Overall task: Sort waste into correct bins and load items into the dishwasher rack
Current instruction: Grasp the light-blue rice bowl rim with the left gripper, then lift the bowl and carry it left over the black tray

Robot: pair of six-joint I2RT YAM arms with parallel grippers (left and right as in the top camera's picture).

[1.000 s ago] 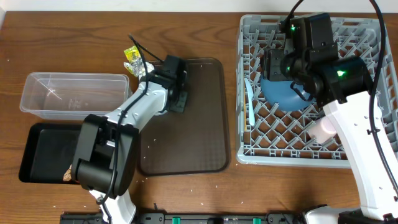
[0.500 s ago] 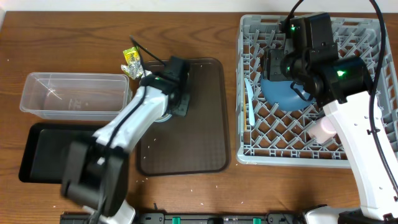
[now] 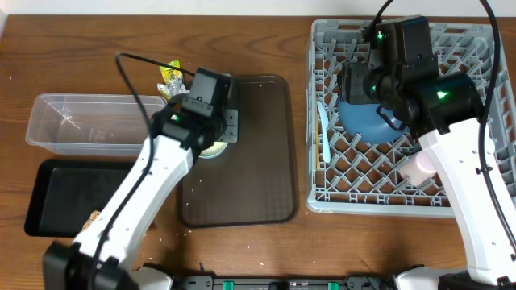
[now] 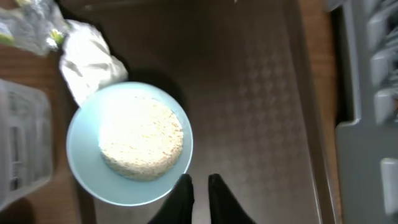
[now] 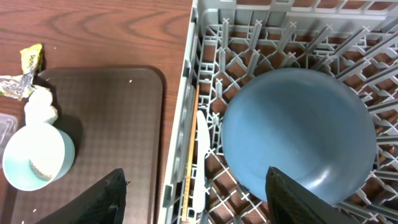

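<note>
At the left edge of the brown tray (image 4: 249, 112), the left fingers (image 4: 182, 200) hang nearly closed and empty well above the rice-filled light-blue cup (image 4: 84, 168), with the wrapper (image 3: 171, 78) close by. Over the rack (image 5: 267, 31), the right fingers (image 5: 102, 199) spread wide above the blue plate (image 5: 298, 130).

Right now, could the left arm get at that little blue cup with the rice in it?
Probably yes: its fingers hang well above the light-blue cup at the brown tray's edge, nothing between, though they look nearly shut.
</note>
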